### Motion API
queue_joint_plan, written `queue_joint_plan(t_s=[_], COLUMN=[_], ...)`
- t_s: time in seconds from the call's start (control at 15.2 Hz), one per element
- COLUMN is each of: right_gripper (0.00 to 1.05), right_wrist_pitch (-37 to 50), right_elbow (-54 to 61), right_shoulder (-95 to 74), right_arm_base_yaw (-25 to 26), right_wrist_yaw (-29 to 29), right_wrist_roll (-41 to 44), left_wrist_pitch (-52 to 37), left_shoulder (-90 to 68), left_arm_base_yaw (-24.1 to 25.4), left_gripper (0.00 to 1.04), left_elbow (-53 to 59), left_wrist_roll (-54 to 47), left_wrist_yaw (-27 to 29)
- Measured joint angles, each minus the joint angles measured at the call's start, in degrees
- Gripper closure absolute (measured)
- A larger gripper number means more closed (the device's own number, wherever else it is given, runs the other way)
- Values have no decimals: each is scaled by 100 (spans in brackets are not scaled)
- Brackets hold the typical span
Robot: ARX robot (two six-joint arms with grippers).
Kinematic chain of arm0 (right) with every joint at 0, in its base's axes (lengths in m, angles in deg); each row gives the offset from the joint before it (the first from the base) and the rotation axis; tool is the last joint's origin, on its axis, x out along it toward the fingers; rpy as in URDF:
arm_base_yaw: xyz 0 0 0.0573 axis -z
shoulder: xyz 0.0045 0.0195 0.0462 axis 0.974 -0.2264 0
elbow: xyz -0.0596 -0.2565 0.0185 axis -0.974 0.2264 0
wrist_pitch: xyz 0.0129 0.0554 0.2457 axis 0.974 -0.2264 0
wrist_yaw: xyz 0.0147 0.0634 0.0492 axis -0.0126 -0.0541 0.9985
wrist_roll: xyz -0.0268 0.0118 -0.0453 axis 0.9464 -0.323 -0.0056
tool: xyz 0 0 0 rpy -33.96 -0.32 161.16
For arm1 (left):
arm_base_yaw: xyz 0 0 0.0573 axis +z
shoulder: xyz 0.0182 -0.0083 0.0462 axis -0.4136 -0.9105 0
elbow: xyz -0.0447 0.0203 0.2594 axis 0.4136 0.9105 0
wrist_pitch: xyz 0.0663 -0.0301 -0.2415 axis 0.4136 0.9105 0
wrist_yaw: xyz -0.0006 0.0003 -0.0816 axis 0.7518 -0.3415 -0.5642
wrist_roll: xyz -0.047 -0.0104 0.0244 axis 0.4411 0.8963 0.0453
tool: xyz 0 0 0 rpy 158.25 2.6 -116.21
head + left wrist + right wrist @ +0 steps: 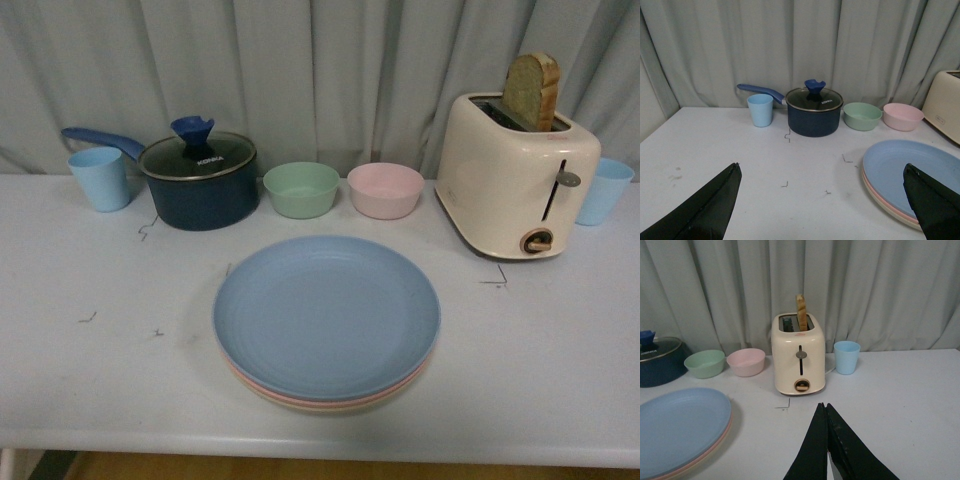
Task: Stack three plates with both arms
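Three plates lie in one pile at the table's front middle: the light blue plate on top, a pink rim under it and a cream-beige rim at the bottom. The pile also shows as the blue plate in the left wrist view and the blue plate in the right wrist view. My left gripper is open over bare table, left of the pile, holding nothing. My right gripper is shut with nothing in it, right of the pile and in front of the toaster. Neither arm shows in the front view.
Along the back stand a light blue cup, a dark blue lidded saucepan, a green bowl, a pink bowl, a cream toaster with a bread slice, and another blue cup. A curtain hangs behind.
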Motion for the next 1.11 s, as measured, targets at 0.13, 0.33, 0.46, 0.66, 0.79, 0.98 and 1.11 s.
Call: queue_joint_plan(t_s=[0.13,0.33,0.46,0.66,0.79,0.98,1.11], right_gripper=[103,103,81,34,21,4,7], right_wrist_pitch=[-190,-1113,-1176,-1176,-1178,-1176,-1178], right_elbow=[0,-20,0,0,0,0,0], right_shoulder=[179,1106,1117,1117,1117,1117,1117], right_arm_base_yaw=[0,2,2,2,2,2,2], right_wrist_yaw=[0,11,13,13,13,13,13], right_wrist_roll=[0,0,2,2,2,0,0], left_wrist_pitch=[0,0,-4,-2,-2,-2,-2], left_shoulder=[-2,-2,0,0,0,0,0], left_arm_base_yaw=[0,0,0,0,0,0,0], left_gripper=[7,7,7,7,7,7,7], left_elbow=[0,0,0,0,0,0,0], left_wrist_roll=[0,0,0,0,0,-2,-2], left_wrist_yaw=[0,-4,-2,-2,-2,-2,-2])
